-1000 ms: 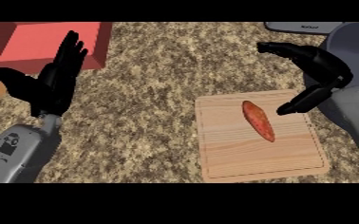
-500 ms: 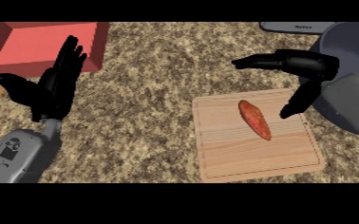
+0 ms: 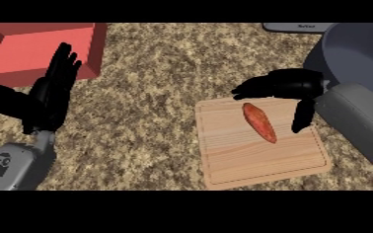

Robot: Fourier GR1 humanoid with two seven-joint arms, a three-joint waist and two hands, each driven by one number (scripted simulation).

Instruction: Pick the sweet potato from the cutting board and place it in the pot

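Sweet potato (image 3: 259, 122): lies lengthwise on the cutting board (image 3: 241, 160), untouched.
Right hand (image 3: 291, 86): above it, fingers spread, holding nothing.
Left hand (image 3: 53, 91): resting open at left.
Advice: lower straight, straddle the middle, then close.

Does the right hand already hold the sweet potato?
No, the sweet potato lies on the cutting board, and the right hand hovers over its far end with fingers spread, not closed round it.

One sweet potato (image 3: 259, 122), one cutting board (image 3: 247, 158), one pot (image 3: 350, 54), one red box (image 3: 44, 49).
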